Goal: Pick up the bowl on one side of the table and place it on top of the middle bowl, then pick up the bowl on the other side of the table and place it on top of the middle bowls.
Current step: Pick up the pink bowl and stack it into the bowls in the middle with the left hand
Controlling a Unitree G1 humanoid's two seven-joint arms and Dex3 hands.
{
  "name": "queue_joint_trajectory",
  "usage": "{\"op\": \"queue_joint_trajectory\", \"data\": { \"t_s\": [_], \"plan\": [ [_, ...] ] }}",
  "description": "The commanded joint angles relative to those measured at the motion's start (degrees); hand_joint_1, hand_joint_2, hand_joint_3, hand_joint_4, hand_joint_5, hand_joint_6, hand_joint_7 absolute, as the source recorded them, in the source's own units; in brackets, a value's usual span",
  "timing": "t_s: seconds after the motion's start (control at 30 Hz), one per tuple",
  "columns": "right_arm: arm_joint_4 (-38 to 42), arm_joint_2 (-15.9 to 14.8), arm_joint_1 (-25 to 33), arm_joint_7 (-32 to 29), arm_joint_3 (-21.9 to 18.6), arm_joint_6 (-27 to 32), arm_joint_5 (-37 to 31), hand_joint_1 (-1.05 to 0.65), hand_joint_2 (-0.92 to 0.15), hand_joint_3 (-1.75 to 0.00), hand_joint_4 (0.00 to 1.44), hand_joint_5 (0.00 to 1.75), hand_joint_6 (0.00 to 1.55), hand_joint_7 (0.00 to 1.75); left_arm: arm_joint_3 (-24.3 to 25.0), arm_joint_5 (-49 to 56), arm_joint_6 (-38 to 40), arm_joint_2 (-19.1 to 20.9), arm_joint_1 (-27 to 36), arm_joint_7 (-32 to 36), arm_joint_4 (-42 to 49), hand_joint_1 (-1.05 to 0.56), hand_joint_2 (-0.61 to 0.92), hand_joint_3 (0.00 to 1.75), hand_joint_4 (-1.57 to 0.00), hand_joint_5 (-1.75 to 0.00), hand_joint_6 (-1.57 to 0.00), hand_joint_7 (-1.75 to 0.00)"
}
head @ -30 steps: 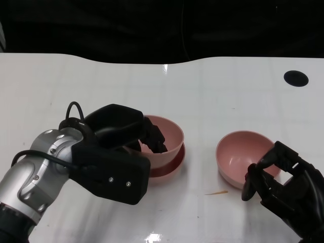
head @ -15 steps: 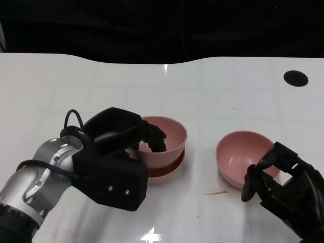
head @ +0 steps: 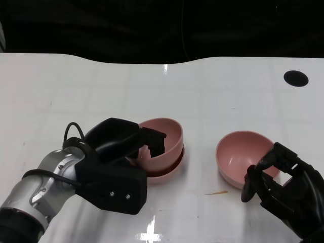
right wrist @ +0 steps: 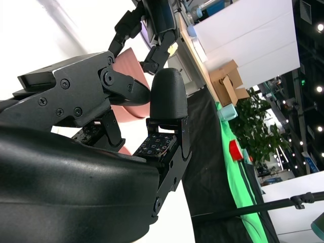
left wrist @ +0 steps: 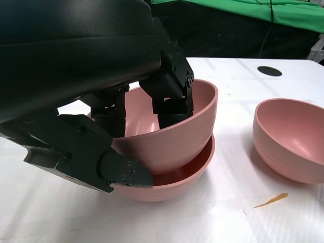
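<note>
- While the left hand grips the upper bowl by its rim, tilted inside the middle bowl, letting go could leave it seated crooked.
- The third bowl sits at 3 o'clock; the right hand, fingers curled around nothing, could nudge it.

White table, three pink bowls, orange sliver, black disc
</note>
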Motion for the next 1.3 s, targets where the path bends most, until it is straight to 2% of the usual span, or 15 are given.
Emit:
{"op": "queue_joint_trajectory", "data": {
  "t_s": [0.03, 0.17, 0.3, 0.37, 0.43, 0.47, 0.53, 0.63, 0.73, 0.8, 0.87, 0.9, 1.0, 1.1, 1.3],
  "plan": [
    [0.2, -0.5, 0.2, 0.1, -0.3, -0.7, 0.3, -0.13, -0.72, -0.72, 0.84, 1.65, 0.81, 1.34, 0.0, 0.4, 0.6, 0.4, -0.9, -0.1, 0.6, -0.08, 0.92, 0.37, -0.84, -1.2, -0.83, -1.01],
    [0.0, -0.7, 0.3, 0.2, -0.2, -0.7, 0.2, -0.13, -0.72, -0.71, 0.83, 1.65, 0.8, 1.34, -0.3, 0.7, -0.4, 0.3, -1.0, 0.9, 1.4, -0.07, 0.92, 0.34, -0.82, -1.31, -0.81, -1.07],
    [-0.5, -0.3, 0.4, -0.6, -0.1, -0.2, 0.1, -0.11, -0.73, -0.71, 0.83, 1.65, 0.81, 1.35, -0.5, 0.7, 0.3, 0.1, -1.1, 0.2, 1.8, -0.07, 0.92, 0.34, -0.73, -1.46, -0.69, -1.3],
    [-0.7, -0.3, 0.5, -0.8, -0.1, 0.1, 0.3, -0.11, -0.72, -0.71, 0.84, 1.65, 0.81, 1.36, -0.6, 0.5, 0.3, 0.1, -1.2, -0.2, 2.1, -0.07, 0.92, 0.35, -0.79, -1.29, -0.75, -1.13],
    [-0.7, -0.3, 0.5, -0.7, -0.1, 0.1, 0.5, -0.11, -0.72, -0.72, 0.83, 1.67, 0.8, 1.36, -0.7, 0.3, 0.9, 0.0, -1.3, -1.3, 2.1, -0.08, 0.92, 0.34, -0.93, -0.86, -0.93, -0.62],
    [-0.6, -0.4, 0.5, -0.5, -0.1, 0.0, 0.5, -0.1, -0.72, -0.73, 0.83, 1.67, 0.8, 1.37, -0.8, 0.2, 1.1, 0.0, -1.4, -1.7, 2.1, -0.09, 0.92, 0.34, -0.99, -0.72, -1.0, -0.44],
    [-0.5, -0.6, 0.5, -0.1, -0.1, -0.1, 0.6, -0.11, -0.72, -0.74, 0.82, 1.67, 0.79, 1.37, -0.9, 0.2, 1.9, 0.0, -1.5, -2.5, 1.9, -0.11, 0.92, 0.35, -1.02, -0.65, -1.03, -0.33],
    [-0.3, -0.5, 0.5, 0.2, -0.2, -0.6, 0.6, -0.11, -0.73, -0.74, 0.81, 1.68, 0.79, 1.36, -1.1, 0.7, 2.3, 0.1, -1.3, -2.4, 1.5, -0.1, 0.92, 0.33, -0.92, -0.94, -1.05, -0.43],
    [-0.6, -0.3, 0.6, -0.5, -0.2, -0.3, 0.3, -0.11, -0.72, -0.72, 0.82, 1.67, 0.81, 1.35, -1.1, 0.6, 1.4, 0.4, -1.0, -1.7, 1.6, -0.1, 0.92, 0.33, -0.89, -0.95, -1.03, -0.46],
    [-0.5, -0.4, 0.5, -0.5, -0.1, -0.5, 0.1, -0.12, -0.73, -0.72, 0.82, 1.66, 0.81, 1.34, -1.3, 1.3, 1.5, 0.8, -0.9, -1.4, 1.2, -0.27, 0.92, 0.32, -0.91, -0.43, -1.0, -0.2],
    [-0.3, -0.5, 0.5, -0.1, -0.2, -0.7, 0.2, -0.12, -0.73, -0.71, 0.82, 1.66, 0.8, 1.35, -1.7, 2.1, 1.5, 1.5, -0.9, -2.0, 0.6, -0.36, 0.92, 0.31, -0.92, -0.23, -0.97, -0.08],
    [-0.3, -0.4, 0.5, -0.2, -0.2, -0.7, 0.3, -0.12, -0.73, -0.71, 0.82, 1.66, 0.8, 1.35, -1.8, 1.9, 1.5, 1.8, -0.8, -3.0, 0.4, -0.59, 0.92, 0.39, -0.67, -0.09, -0.77, -0.03],
    [-0.1, -0.4, 0.4, 0.3, -0.3, -0.7, 0.7, -0.11, -0.73, -0.7, 0.82, 1.66, 0.8, 1.35, -1.8, 1.0, 0.3, 2.4, -0.5, -3.7, 0.6, -0.84, 0.92, 0.58, -0.3, -0.01, -0.5, 0.0],
    [-0.2, -0.5, 0.5, 0.2, -0.3, -0.8, 0.4, -0.12, -0.74, -0.7, 0.82, 1.66, 0.8, 1.35, -1.7, 1.0, 0.3, 2.6, -0.2, -3.7, 0.2, -0.92, 0.92, 0.69, -0.15, 0.0, -0.39, 0.0],
    [-0.2, -0.4, 0.5, 0.1, -0.4, -0.8, 0.5, -0.11, -0.74, -0.69, 0.83, 1.66, 0.81, 1.35, -1.5, 1.4, 0.2, 2.7, 0.4, -2.8, -0.9, -1.01, 0.92, 0.82, -0.01, 0.0, -0.31, 0.0]
  ]
}}
